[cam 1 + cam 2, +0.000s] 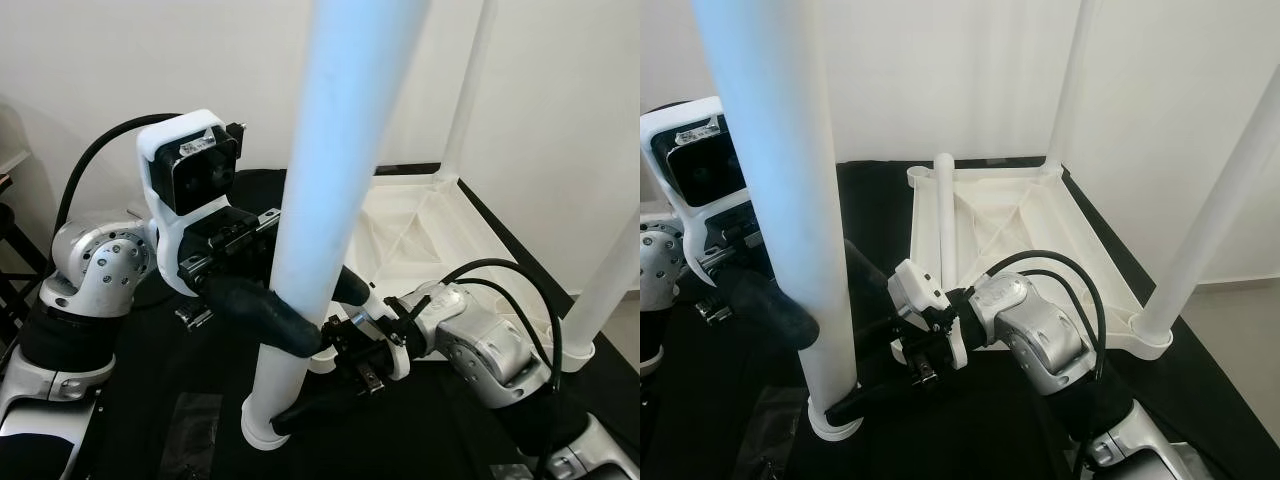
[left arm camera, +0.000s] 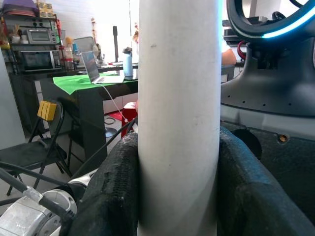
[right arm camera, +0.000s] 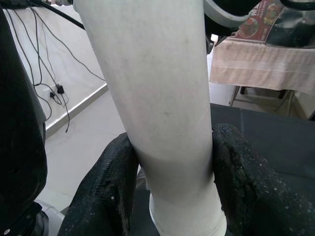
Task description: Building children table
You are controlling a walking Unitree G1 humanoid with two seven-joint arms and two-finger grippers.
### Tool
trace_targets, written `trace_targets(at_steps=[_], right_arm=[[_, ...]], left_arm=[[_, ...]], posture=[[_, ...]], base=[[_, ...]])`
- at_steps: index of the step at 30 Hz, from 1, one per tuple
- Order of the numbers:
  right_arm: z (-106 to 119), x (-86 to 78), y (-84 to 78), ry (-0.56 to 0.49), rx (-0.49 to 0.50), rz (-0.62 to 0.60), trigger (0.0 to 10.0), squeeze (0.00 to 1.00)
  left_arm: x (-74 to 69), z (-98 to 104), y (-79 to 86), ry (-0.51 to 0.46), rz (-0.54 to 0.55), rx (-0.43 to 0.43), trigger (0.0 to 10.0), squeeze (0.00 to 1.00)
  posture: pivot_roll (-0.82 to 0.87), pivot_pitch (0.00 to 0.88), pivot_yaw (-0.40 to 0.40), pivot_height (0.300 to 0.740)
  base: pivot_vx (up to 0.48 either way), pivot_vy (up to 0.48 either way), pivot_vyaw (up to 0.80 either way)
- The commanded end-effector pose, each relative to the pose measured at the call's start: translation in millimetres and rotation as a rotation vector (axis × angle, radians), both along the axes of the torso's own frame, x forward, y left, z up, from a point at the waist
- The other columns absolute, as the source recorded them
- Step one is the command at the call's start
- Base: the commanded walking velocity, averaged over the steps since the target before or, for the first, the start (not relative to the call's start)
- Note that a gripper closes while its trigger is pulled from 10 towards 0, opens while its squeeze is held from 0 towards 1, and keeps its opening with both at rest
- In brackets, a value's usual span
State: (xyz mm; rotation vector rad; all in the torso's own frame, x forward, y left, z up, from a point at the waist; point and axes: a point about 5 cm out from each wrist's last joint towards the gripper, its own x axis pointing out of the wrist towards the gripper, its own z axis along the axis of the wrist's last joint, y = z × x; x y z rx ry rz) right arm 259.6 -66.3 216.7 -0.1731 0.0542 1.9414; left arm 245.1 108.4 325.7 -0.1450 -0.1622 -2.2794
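Note:
A long white table leg point(image 1: 320, 200) is held upright, its flanged foot point(image 1: 262, 430) in the air above the black surface. My left gripper point(image 1: 310, 305) is shut on it at mid-height, black fingers point(image 2: 115, 191) pressed on both sides of the leg point(image 2: 179, 118). Lower down, my right gripper point(image 1: 290, 385) is also shut on the leg point(image 3: 162, 113), just above the foot. The white tabletop point(image 1: 1040, 215) lies upside down to the right. It has upright legs at its far corner point(image 1: 1070, 90) and near right corner point(image 1: 1220, 220). A third leg point(image 1: 946, 225) is near its left edge.
Black cloth point(image 1: 150, 400) covers the work surface, with a clear plastic bag point(image 1: 190, 430) near the front. A white wall stands close behind. In the left wrist view, a dark desk with a laptop point(image 2: 93, 69) and a folding chair point(image 2: 29, 152) stand beyond.

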Motion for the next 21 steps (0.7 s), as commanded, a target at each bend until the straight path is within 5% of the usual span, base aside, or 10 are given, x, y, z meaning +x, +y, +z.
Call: trace_targets(at_steps=[1,11,12,13,14,15,19,21], right_arm=[[8.4,2.8,1.4,-0.03,0.031,-0.001,0.0,0.0],[8.9,2.2,1.1,-0.033,0.049,-0.011,0.0,0.0],[9.1,2.8,0.4,-0.033,0.059,-0.028,0.0,0.0],[9.9,4.4,-0.6,-0.034,0.077,-0.056,0.0,0.0],[9.9,4.4,-0.6,-0.034,0.077,-0.056,0.0,0.0],[12.0,8.7,-3.0,-0.037,0.123,-0.126,0.0,0.0],[14.1,15.1,-7.0,-0.046,0.175,-0.22,0.0,0.0],[16.3,21.8,-12.2,-0.054,0.217,-0.314,0.0,0.0]], left_arm=[[3.6,-7.8,-6.1,0.02,0.004,0.026,0.0,0.0],[25.5,-12.1,-7.8,0.044,0.174,-0.028,0.0,0.0],[35.6,-10.6,-8.8,0.076,0.259,-0.033,10.0,0.0],[48.1,-6.7,-7.7,0.109,0.372,-0.062,10.0,1.0],[48.1,-6.7,-7.7,0.109,0.372,-0.062,10.0,1.0],[64.2,0.1,1.1,0.146,0.53,-0.128,10.0,1.0],[75.7,5.3,17.0,0.147,0.671,-0.206,10.0,1.0],[86.8,7.5,34.8,0.161,0.828,-0.272,10.0,1.0]], posture=[[-0.02,0.0,0.021,0.74],[-0.03,0.0,0.027,0.74],[-0.03,0.0,0.031,0.74],[-0.04,0.0,0.032,0.74],[-0.04,0.0,0.032,0.74],[-0.04,0.0,0.036,0.74],[-0.04,0.0,0.038,0.74],[-0.05,0.0,0.041,0.74]], base=[[0.0,0.0,0.0],[0.0,0.0,0.0],[0.0,0.0,0.0],[0.0,0.0,0.0],[0.0,0.0,0.0],[0.0,0.0,0.0],[0.0,0.0,0.0],[0.0,0.0,0.0]])
